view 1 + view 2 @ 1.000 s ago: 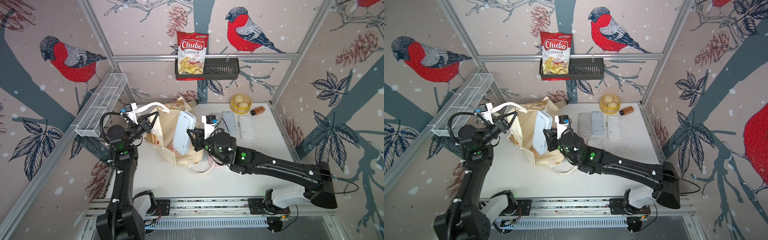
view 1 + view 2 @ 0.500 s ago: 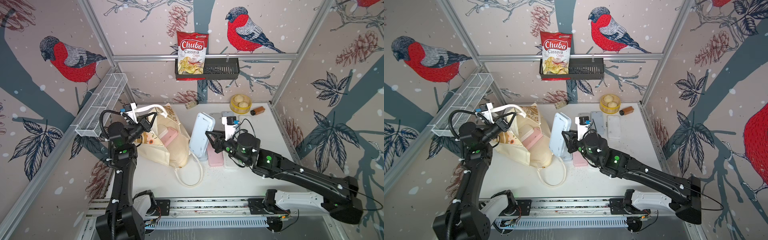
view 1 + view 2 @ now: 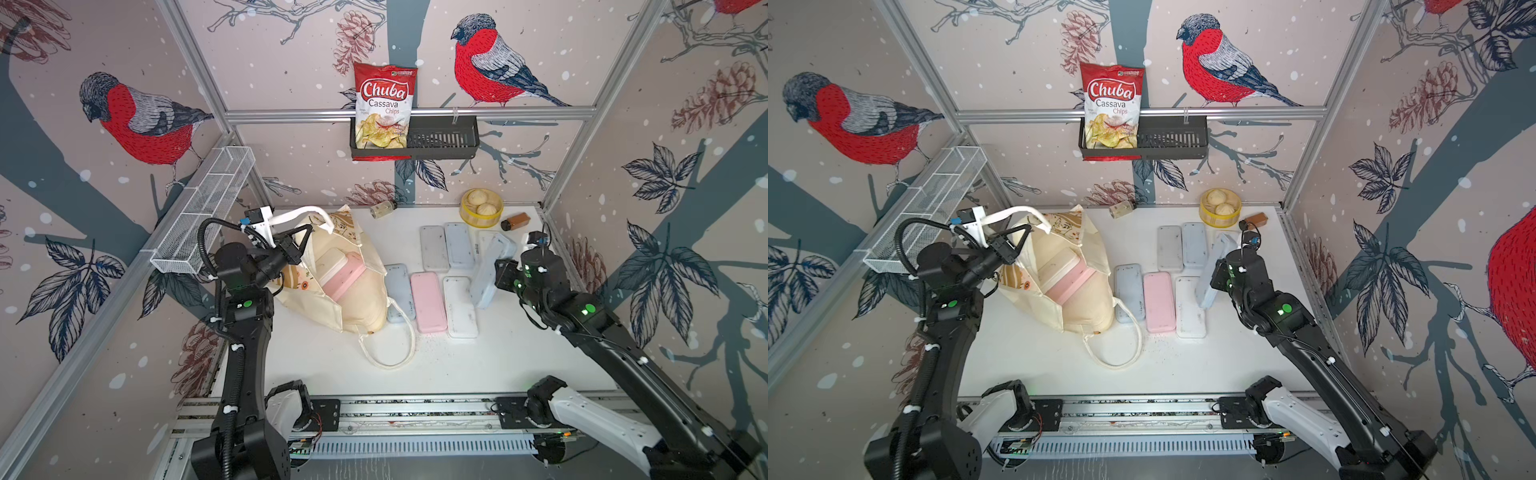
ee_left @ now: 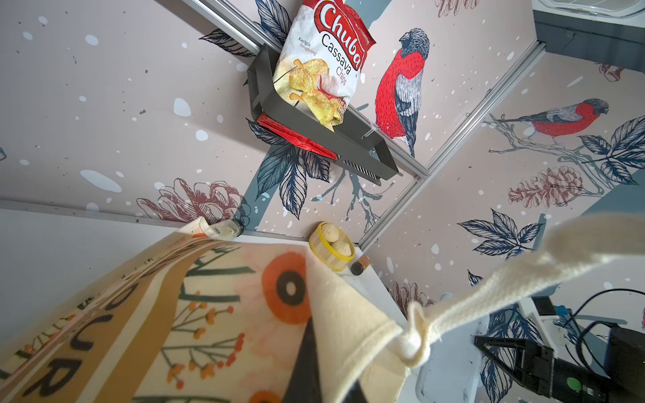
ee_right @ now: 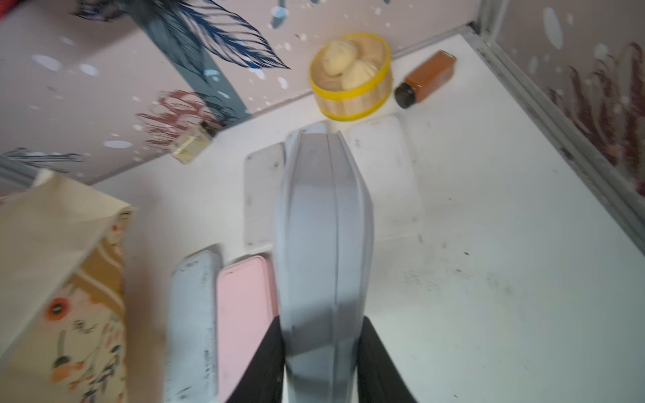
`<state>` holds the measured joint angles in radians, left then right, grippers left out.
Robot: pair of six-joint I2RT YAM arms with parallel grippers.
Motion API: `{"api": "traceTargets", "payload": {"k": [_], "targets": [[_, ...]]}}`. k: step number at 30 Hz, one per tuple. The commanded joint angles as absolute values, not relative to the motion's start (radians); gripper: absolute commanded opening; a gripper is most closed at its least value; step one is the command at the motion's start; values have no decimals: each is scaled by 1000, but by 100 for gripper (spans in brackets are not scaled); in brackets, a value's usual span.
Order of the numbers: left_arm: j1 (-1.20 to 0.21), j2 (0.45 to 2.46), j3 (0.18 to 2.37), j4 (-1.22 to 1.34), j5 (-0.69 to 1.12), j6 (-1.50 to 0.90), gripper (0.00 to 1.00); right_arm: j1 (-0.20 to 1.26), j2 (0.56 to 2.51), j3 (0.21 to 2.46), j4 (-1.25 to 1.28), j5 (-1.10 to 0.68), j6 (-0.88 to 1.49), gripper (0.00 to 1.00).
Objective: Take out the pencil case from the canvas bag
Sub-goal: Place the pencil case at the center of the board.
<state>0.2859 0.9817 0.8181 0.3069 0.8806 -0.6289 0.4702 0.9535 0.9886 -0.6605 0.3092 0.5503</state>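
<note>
The right fingers (image 5: pixel 267 363) are clamped on the middle of a long side of a pale blue-grey pencil case (image 5: pixel 321 226). One black finger presses each broad face, so the case is held at a tilt between them. In a top view it is well clear of the canvas bag (image 3: pixel 357 303). It is tilted up over the right part of the counter (image 3: pixel 498 357), just beside a white case (image 3: pixel 459 309). Whether either end touches the counter I cannot tell.

The left fingers (image 3: pixel 305 239) are pressed together on the bag's upper rim, close to a loop handle (image 3: pixel 291 216), and they hold the mouth up and open. Exactly which fold of cloth they pinch is hidden. The other handle (image 3: pixel 386 361) lies slack on the counter in front of the bag.

Around the held case, six flat cases (image 3: pixel 428 303) lie on the counter in two rows: grey, blue and white at the back, and blue, pink and white in front. Inside the open mouth of the bag two more cases (image 3: pixel 343 274) show, a pink one and a white one, stacked on a slant.

The lifting-out looks done for this case, since it is fully free of the cloth. What is left is to lay it flat in a bare spot at the right of the rows and let go. If every case is meant to come out, the two in the bag are yet to be fetched, and the left grip on the rim suits that.
</note>
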Motion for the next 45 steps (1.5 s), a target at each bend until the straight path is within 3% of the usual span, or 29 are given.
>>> {"api": "traceTargets", "payload": {"k": [1,10,23,36,45], "targets": [[287,973,838,373,873,-611,0,402,1021,1004,-791,290,483,21],[287,956,841,360,868,-597,0,388,1343,1094,-953,363,456,19],[287,953,846,333,852,-571,0,582,1684,1209,-1000,527,514,27],[287,951,845,323,844,-560,0,607,1790,1241,-953,555,505,35],[287,953,846,323,845,-558,0,612,1789,1239,-934,515,506,48]]}}
